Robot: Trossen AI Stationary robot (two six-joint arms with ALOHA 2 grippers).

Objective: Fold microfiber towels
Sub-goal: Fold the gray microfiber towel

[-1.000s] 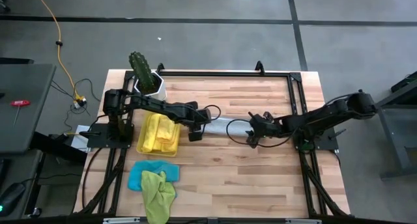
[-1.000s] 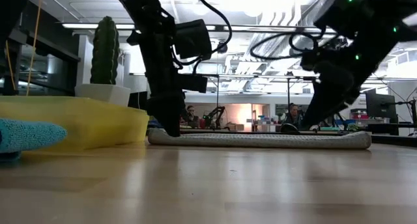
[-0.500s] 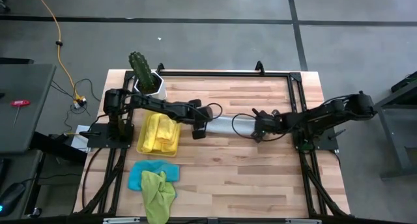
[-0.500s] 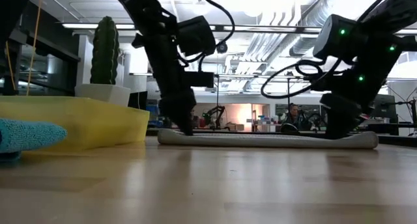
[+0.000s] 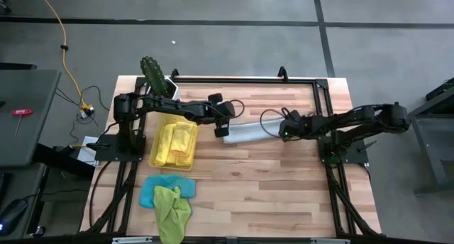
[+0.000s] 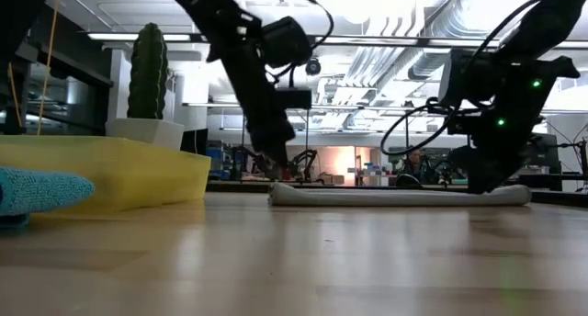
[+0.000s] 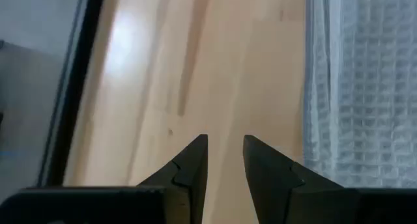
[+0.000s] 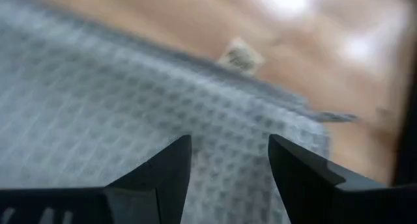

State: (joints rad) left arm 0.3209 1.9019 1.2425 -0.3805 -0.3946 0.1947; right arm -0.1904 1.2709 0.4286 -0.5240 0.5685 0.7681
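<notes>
The grey towel (image 5: 248,132) lies mid-table, long axis running between the arms. The left gripper (image 5: 220,129) sits just off its near end, slightly parted, empty. The right gripper (image 5: 284,128) hovers over the opposite end, half open, empty.

A folded towel (image 5: 247,133) lies mid-table (image 5: 284,180), toward the back edge. Left of it a tray (image 5: 153,159) holds towels (image 5: 177,145); a cactus pot (image 5: 162,88) stands at the back-left corner. Two more cloths (image 5: 169,200), seemingly overlapping, lie near the front-left corner.
</notes>
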